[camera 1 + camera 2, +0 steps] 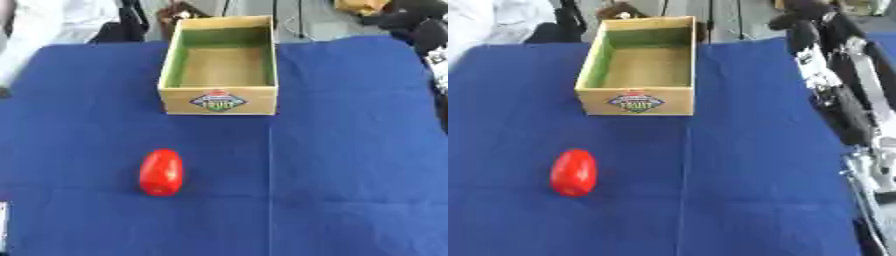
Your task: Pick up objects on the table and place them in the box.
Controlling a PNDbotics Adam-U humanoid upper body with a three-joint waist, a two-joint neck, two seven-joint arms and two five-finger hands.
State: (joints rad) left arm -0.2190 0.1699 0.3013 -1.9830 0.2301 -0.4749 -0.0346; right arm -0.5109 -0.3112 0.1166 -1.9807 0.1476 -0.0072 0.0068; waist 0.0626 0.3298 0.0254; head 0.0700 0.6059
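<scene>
Fingers cannot be read for either hand: the left hand shows in no view, and the right hand (802, 22) appears only as a dark mass at the far end of the right arm (833, 95), so whether it is spread or curled cannot be told.

Left of centre, the red object (161, 172), smooth, glossy and egg-shaped, lies on its side on the blue cloth (350, 150). It points roughly away from the robot, stands well apart from everything else, and nothing touches it. It is the only loose item visible, hence the one thing left to move.

At centre, farther back, stands the box (219, 102), an open-topped wooden crate with green inner walls and a printed label on its near face. Its floor looks bare, so the task is judged to be at its start. The open mouth faces up, which suits a drop from above.

At the right edge, the right arm runs along the side of the cloth, well clear of both items. It holds nothing visible and seems parked outside the work area.
</scene>
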